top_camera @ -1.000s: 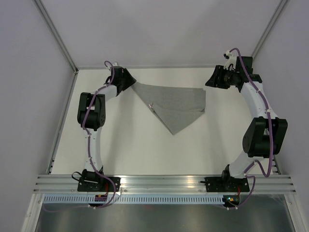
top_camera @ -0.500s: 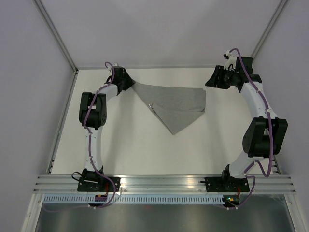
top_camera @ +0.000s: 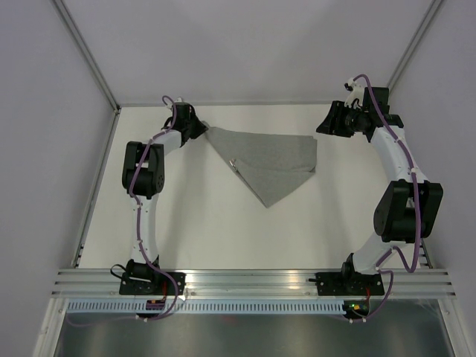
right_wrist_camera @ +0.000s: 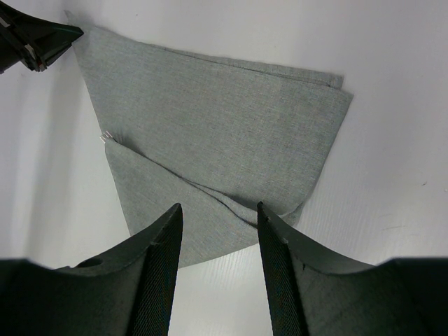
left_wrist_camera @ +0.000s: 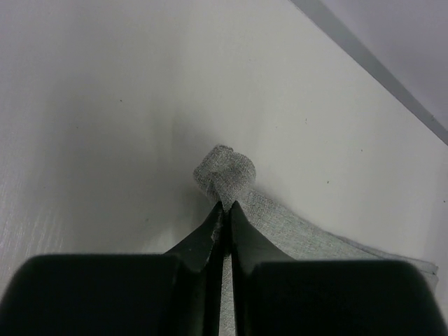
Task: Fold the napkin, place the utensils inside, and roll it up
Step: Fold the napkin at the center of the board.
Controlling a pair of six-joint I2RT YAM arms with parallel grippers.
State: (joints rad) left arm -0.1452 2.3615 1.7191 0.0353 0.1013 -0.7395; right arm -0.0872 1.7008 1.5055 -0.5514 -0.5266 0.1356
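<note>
Left gripper (left_wrist_camera: 225, 205) barely shifted, napkin (top_camera: 271, 160) corner gripped

Its jaws are closed on the napkin corner by the far-left corner of the worktop (top_camera: 201, 223), seemingly so the folded cloth can be pulled taut. The right gripper (right_wrist_camera: 218, 208) is held half open at far right.

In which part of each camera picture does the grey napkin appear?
Top external: the napkin lies mid-picture.
Left wrist: the bunched corner and the far edge, centre to lower right.
Right wrist: it fills the upper middle.
Shared landmark: the left claw, shut on that corner, at the right wrist view's top left.
</note>
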